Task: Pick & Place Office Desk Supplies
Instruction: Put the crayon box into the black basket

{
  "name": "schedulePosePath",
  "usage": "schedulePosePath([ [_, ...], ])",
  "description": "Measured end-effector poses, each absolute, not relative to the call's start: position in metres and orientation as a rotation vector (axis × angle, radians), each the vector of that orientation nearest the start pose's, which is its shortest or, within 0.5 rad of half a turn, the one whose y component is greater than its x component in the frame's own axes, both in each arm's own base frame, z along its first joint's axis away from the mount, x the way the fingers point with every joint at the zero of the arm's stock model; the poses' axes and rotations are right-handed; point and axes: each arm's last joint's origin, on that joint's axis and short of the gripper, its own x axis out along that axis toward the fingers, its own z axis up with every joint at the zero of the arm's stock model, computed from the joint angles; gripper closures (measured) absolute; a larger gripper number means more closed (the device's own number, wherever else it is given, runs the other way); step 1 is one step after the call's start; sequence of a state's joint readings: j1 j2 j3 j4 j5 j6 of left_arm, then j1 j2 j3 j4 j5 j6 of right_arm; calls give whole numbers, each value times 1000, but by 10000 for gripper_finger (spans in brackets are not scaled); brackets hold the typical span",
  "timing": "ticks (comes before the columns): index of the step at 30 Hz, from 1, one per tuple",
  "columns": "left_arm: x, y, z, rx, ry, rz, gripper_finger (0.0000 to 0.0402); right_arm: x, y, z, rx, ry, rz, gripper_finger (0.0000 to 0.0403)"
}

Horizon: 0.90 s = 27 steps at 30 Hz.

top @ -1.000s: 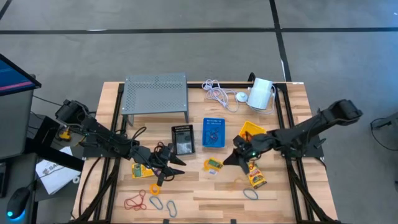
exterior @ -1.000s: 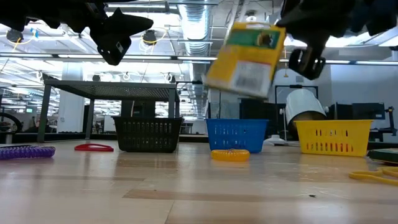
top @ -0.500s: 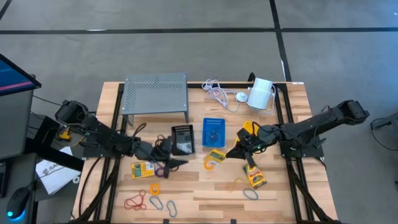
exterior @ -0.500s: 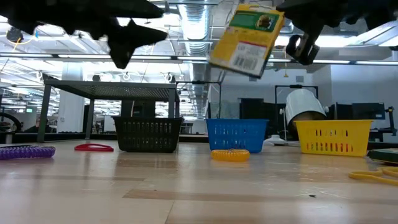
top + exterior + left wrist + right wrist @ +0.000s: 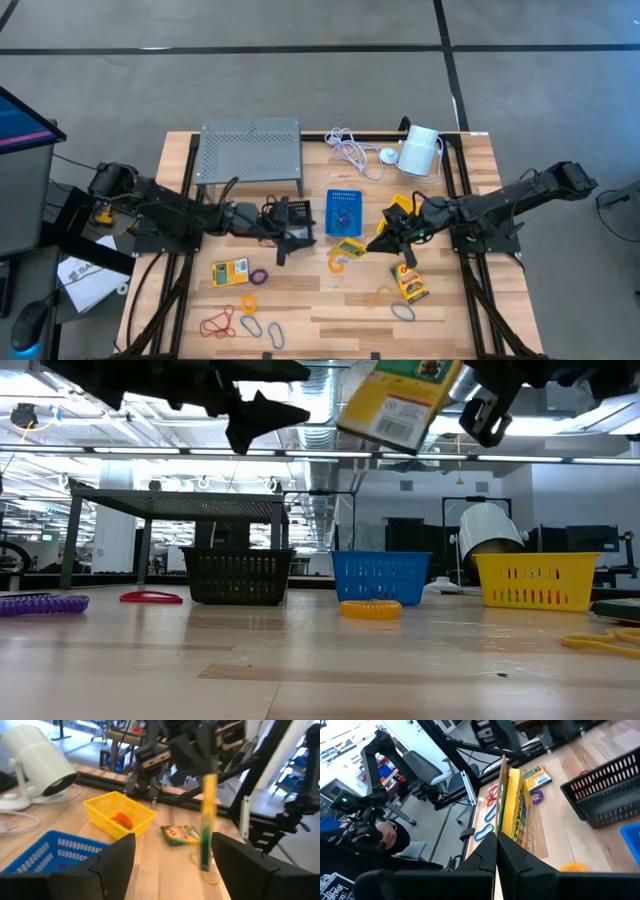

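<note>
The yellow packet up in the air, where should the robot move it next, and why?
Probably toward the left gripper, to be handed over, as that open gripper is coming to it. The right gripper holds the yellow packet clamped, high over the table between the blue bin and yellow bin, so it is not over any bin yet.

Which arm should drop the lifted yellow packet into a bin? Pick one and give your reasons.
Left, which is reaching to take it over from the right gripper. The right gripper is shut on the yellow packet, held in the air near the blue bin and yellow bin. The left gripper, open and holding nothing, is by the black bin.
</note>
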<state>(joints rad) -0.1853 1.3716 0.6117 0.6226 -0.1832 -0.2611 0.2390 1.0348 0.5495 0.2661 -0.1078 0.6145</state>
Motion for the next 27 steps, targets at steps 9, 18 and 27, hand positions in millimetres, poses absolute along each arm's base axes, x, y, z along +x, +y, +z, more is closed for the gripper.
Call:
schedulePosePath([
  [9,295,-47,233,-237,159,-46,141,220,56,261,531,274,287,403],
  [18,332,-53,236,-196,171,-103,141,220,56,260,509,275,292,403],
  [27,344,-54,236,-198,186,-129,141,220,56,261,504,268,310,403],
])
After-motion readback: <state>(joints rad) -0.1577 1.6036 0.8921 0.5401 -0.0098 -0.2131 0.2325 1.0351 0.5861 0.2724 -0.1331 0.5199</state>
